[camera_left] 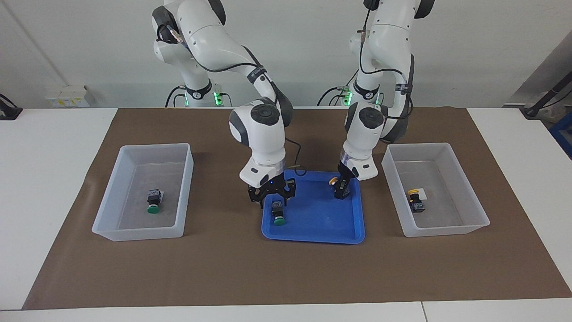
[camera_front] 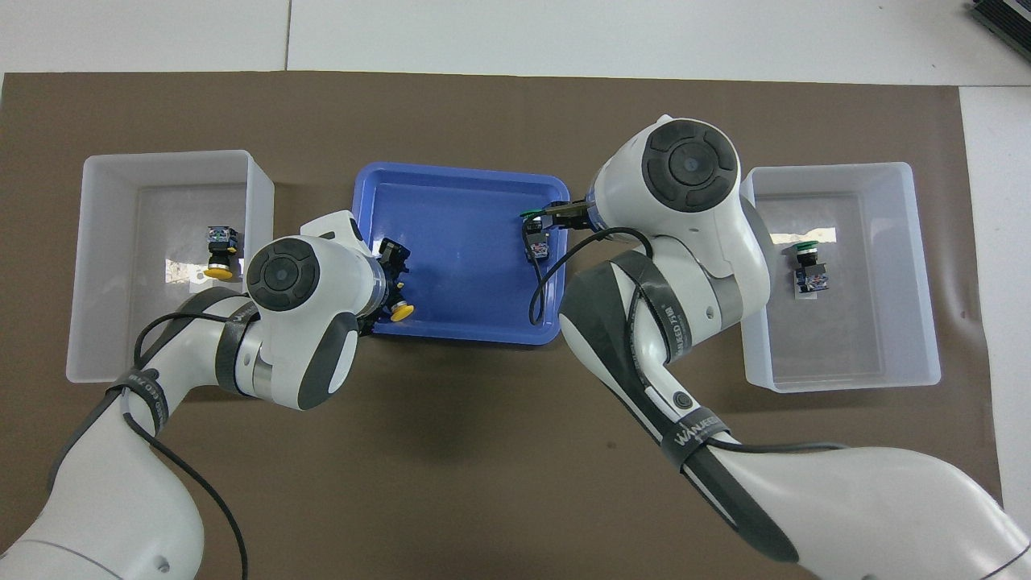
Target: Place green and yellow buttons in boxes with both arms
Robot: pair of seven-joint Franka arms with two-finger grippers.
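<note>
My right gripper [camera_left: 271, 196] is open, low over the blue tray [camera_left: 313, 232], its fingers just above a green button [camera_left: 279, 213] that lies in the tray at the right arm's end. In the overhead view the right gripper [camera_front: 549, 216] is beside this green button [camera_front: 533, 235]. My left gripper [camera_left: 342, 190] is closing on a yellow button [camera_left: 334, 181] low in the tray's corner nearest the left arm, and both show in the overhead view too, the gripper [camera_front: 392, 274] with the yellow button [camera_front: 403, 310]. One box [camera_left: 111, 210] holds a green button [camera_left: 153, 204]. The other box [camera_left: 473, 210] holds a yellow button [camera_left: 414, 200].
The tray and both boxes stand in a row on a brown mat [camera_left: 286, 277] over the white table. The boxes' walls rise higher than the tray's rim. A cable from my right wrist hangs over the tray's edge [camera_front: 538, 310].
</note>
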